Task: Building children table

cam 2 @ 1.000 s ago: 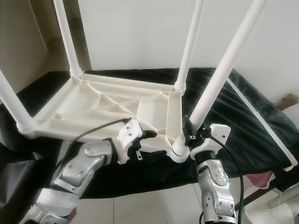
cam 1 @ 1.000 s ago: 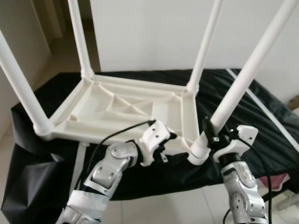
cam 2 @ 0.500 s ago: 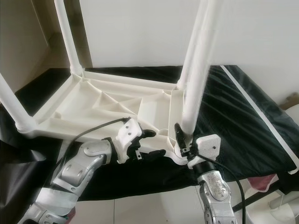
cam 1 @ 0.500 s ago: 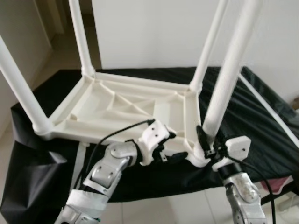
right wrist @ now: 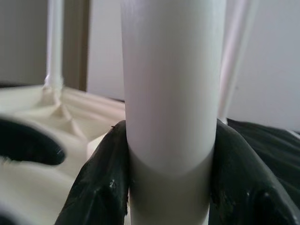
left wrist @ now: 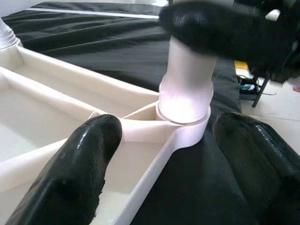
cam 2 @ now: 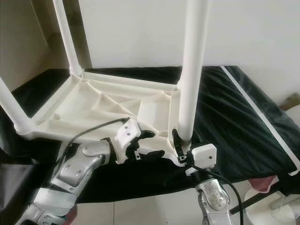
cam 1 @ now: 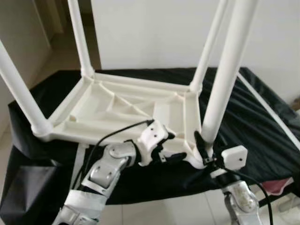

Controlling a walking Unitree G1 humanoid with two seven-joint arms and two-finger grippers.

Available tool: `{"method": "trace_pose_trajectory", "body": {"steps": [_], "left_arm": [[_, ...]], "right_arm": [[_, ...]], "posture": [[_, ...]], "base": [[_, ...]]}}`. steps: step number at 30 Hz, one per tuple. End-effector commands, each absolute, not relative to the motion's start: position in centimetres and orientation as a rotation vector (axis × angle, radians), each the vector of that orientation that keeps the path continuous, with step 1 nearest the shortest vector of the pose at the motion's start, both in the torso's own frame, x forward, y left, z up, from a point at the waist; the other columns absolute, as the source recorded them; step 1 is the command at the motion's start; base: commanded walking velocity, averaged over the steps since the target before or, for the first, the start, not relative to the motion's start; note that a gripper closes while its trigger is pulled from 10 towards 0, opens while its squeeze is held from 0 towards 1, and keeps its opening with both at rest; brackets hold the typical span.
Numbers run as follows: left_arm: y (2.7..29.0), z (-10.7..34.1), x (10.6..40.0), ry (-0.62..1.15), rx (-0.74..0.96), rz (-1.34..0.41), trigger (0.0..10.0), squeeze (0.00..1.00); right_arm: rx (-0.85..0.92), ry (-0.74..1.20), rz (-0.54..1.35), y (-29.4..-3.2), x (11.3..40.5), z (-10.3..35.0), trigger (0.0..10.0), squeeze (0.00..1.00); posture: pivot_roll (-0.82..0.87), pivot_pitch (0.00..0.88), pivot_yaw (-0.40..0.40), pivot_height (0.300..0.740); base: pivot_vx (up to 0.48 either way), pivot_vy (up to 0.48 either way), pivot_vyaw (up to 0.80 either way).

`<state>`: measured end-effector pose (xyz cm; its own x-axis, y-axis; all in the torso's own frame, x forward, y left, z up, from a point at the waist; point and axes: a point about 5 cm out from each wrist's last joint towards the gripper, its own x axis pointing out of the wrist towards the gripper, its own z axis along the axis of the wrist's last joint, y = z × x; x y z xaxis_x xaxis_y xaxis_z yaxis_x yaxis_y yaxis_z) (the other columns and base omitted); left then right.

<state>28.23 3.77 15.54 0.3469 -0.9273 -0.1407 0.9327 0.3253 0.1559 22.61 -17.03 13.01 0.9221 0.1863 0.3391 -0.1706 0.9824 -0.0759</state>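
Observation:
A white plastic children's table [cam 1: 103, 105] lies upside down on a black cloth. Three legs stand in its corners: far left [cam 1: 79, 33], near left [cam 1: 16, 89] and far right [cam 1: 211, 42]. The near right leg [cam 1: 225, 75] stands upright in its corner socket [left wrist: 185, 119]. My right gripper [cam 1: 205, 149] is shut on that leg just above the socket, with fingers [right wrist: 105, 183] on both sides of it. My left gripper [cam 1: 172, 146] is open at the table's front rim beside that corner. One of its fingers [left wrist: 70, 178] is over the inside, the other over the cloth.
The black cloth [cam 1: 262, 122] covers a low platform, with a white strip [cam 1: 267, 110] along its right side. A white wall stands close behind. Pale tiled floor [cam 1: 159, 211] lies at my feet. Something pink [cam 1: 281, 187] sits at the lower right.
The near right leg has swung from leaning right to upright in its socket. My right gripper moved left with it. My left gripper has stayed put.

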Motion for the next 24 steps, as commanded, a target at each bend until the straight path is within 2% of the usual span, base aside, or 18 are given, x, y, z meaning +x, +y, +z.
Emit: {"method": "trace_pose_trajectory", "body": {"steps": [1, 5, 16, 24], "left_arm": [[3.8, 15.9, 28.3, 0.017, 0.225, -1.206, 10.0, 0.0], [3.9, 16.0, 28.4, 0.018, 0.229, -1.21, 10.0, 0.0], [3.9, 16.1, 28.5, 0.018, 0.237, -1.221, 10.0, 0.0], [3.9, 16.1, 28.5, 0.02, 0.236, -1.222, 10.0, 0.0]], "right_arm": [[0.024, -0.199, 0.141, -17.6, 22.0, 10.3, 10.0, 0.0], [0.079, -0.205, 0.115, -17.6, 21.7, 10.1, 10.0, 0.0], [0.007, -0.196, 0.156, -17.5, 21.0, 9.1, 10.0, 0.0], [0.0, -0.057, 0.116, -18.0, 22.3, 8.2, 10.0, 0.0]], "posture": [[0.03, 0.0, -0.002, 0.74], [0.03, 0.0, 0.008, 0.74], [0.02, 0.0, 0.017, 0.74], [0.03, 0.0, 0.018, 0.74]], "base": [[0.0, 0.0, 0.0], [0.0, 0.0, 0.0], [0.0, 0.0, 0.0], [0.0, 0.0, 0.0]]}}
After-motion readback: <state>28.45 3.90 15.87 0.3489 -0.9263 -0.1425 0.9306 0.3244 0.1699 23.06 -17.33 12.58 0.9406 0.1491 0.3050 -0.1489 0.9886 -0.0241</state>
